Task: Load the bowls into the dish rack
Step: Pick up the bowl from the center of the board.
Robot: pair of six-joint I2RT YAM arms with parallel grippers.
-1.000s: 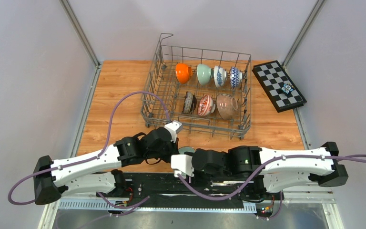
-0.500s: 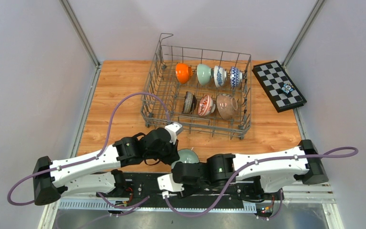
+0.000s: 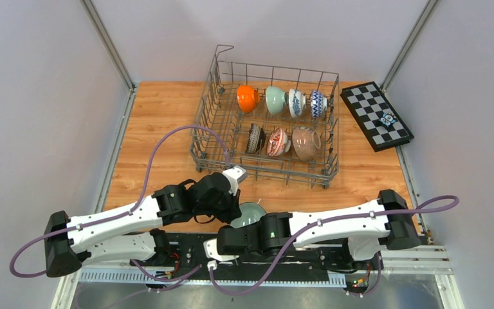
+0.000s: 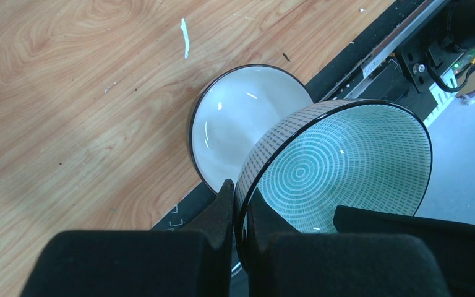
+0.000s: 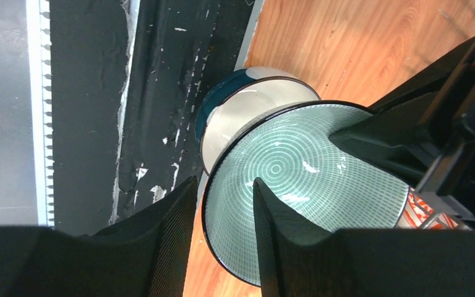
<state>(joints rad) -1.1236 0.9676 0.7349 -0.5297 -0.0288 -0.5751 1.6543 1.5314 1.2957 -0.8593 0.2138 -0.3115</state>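
**Green bowl hanging between two grippers**

At the near edge, the left gripper is pinching the green ringed bowl by its rim, holding it tilted above a white-lined bowl sitting on the table. The right gripper is straddling the opposite rim, fingers spread. Stiff, slick and chippable, the bowl is likely asking for a firm rim pinch. Beyond, the dish rack is holding seven bowls.
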